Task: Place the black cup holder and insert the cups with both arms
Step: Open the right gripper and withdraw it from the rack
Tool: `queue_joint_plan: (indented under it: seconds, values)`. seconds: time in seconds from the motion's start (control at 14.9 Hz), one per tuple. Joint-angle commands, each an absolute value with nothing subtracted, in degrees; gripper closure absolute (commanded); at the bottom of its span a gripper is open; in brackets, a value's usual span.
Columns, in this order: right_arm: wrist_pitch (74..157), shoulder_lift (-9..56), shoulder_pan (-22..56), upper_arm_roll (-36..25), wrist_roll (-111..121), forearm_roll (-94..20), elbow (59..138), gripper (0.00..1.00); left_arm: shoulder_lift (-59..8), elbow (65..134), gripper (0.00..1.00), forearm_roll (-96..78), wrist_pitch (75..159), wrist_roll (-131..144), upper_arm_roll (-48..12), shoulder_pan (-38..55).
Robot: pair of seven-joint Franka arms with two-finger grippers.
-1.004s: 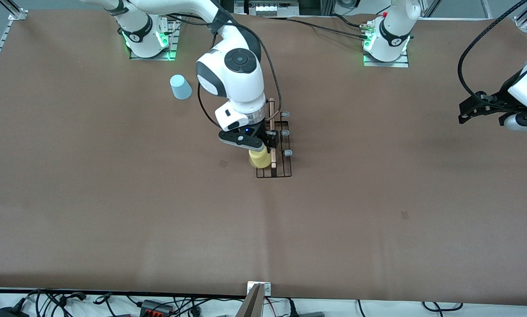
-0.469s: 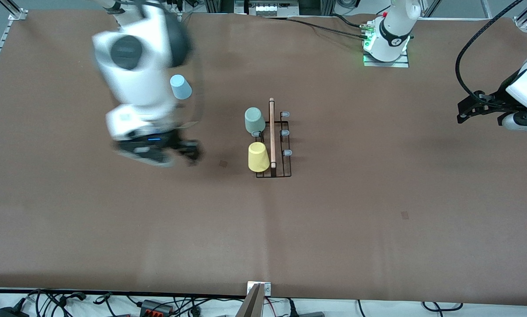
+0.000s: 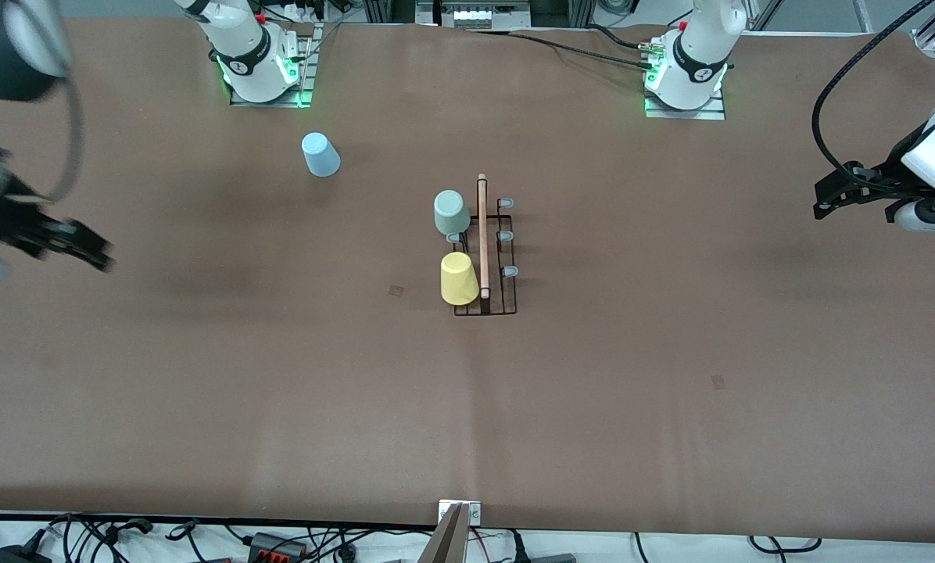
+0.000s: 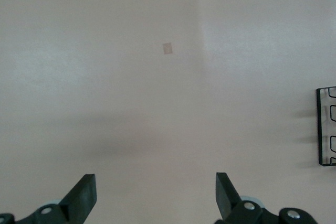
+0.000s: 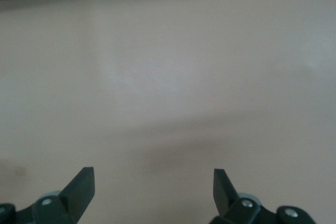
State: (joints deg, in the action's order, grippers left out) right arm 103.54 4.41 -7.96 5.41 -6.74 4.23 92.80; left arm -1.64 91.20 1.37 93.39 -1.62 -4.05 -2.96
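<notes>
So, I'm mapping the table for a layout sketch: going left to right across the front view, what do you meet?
Right gripper → light blue plastic cup → mint green plastic cup → light wooden rod of the black wire cup holder → left gripper.

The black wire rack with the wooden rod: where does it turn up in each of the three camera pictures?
Front view: the black cup holder stands mid-table, with the green cup and yellow cup on it.
Left wrist view: only one black wire end of it shows at the picture's edge; the open left gripper is over bare table.
Right wrist view: not in it; the open right gripper is over bare table.
Shared landmark: the brown tabletop.
</notes>
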Motion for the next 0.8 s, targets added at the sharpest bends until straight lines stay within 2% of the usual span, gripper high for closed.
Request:
queue_joint_plan:
  seconds: [0.0, 0.2, 0.74]
  values:
    - [92.9, 2.0, -9.2, 2.2, -0.4, 0.6, 89.5, 0.0, -2.5, 89.4, 0.0, 0.6, 92.0, -2.1, -4.2, -3.1]
    - [87.0, 2.4, -9.3, 1.1, -0.1, -3.0, 88.4, 0.0, -2.5, 89.4, 0.0, 0.6, 92.0, -2.2, -4.0, -3.1]
    - [86.9, 2.1, -4.7, 1.3, -0.3, 1.8, 88.8, 0.0, -2.5, 89.4, 0.0, 0.6, 92.0, -2.2, -4.0, -3.1]
